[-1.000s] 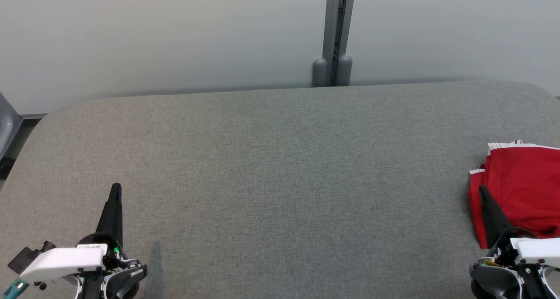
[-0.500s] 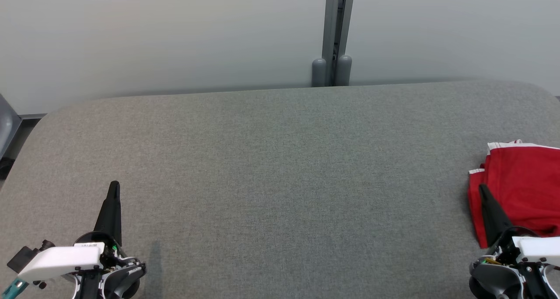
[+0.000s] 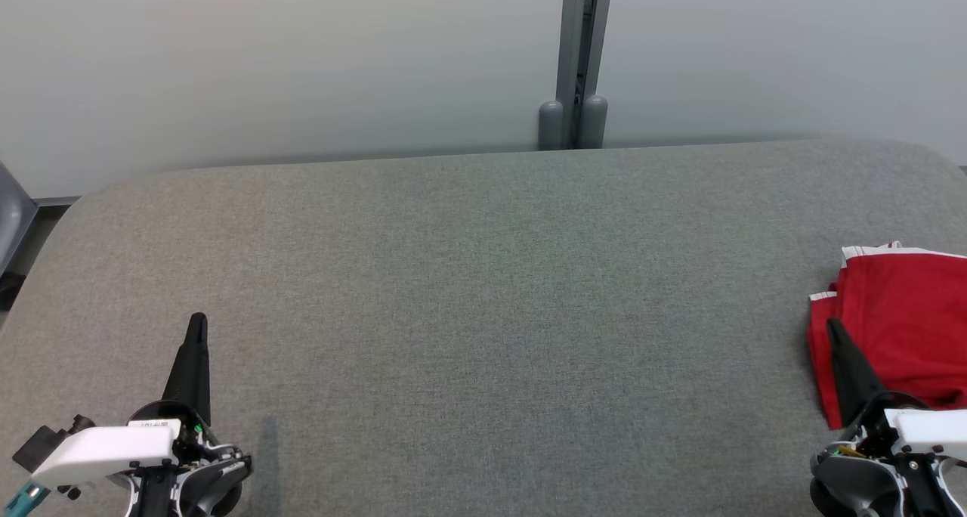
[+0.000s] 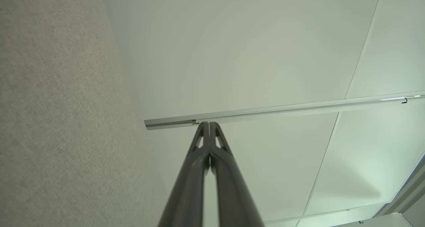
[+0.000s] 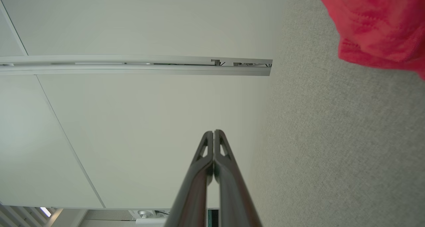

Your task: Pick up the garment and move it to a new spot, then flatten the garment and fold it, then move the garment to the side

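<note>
The red garment runs off the head view's right edge; the right hand hides its lower-left part

No legible text, brand, number or sign is found in the views. A white label is carried on the housing of the left gripper, at the base of the fingers. Dark characters are printed on it, but they are too small and blurred to be read.
</note>
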Available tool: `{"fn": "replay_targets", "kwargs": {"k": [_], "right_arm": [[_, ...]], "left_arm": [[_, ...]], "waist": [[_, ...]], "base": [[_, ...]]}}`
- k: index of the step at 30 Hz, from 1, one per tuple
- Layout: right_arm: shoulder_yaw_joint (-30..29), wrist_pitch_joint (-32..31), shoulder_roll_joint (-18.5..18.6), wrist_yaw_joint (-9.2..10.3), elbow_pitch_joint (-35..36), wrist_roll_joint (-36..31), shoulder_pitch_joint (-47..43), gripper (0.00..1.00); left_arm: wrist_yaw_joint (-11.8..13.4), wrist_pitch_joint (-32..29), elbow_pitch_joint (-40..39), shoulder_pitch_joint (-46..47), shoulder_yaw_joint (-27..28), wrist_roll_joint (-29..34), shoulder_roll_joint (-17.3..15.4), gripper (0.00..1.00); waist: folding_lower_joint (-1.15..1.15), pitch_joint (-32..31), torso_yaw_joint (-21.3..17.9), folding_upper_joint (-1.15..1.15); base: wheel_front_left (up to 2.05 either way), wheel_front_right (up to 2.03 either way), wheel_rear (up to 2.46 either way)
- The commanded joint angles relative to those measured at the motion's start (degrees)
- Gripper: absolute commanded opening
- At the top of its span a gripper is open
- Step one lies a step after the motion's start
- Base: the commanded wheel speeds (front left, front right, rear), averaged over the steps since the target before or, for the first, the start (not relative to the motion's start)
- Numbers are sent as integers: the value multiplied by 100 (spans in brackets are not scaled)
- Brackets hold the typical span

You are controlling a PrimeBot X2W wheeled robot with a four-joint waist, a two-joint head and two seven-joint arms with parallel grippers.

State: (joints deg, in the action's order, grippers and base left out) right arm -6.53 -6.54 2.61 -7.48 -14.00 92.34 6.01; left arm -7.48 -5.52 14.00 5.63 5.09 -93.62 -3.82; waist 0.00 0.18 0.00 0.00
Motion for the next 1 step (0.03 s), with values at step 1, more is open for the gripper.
{"fn": "replay_targets", "kwargs": {"k": [1], "right_arm": [[-10, -22, 50, -2, -11, 12, 50, 0]], "left_arm": [[-19, -6, 5, 101, 30, 18, -12, 0]], "waist": [[0, 0, 0, 0]], "base": [[0, 0, 0]]}}
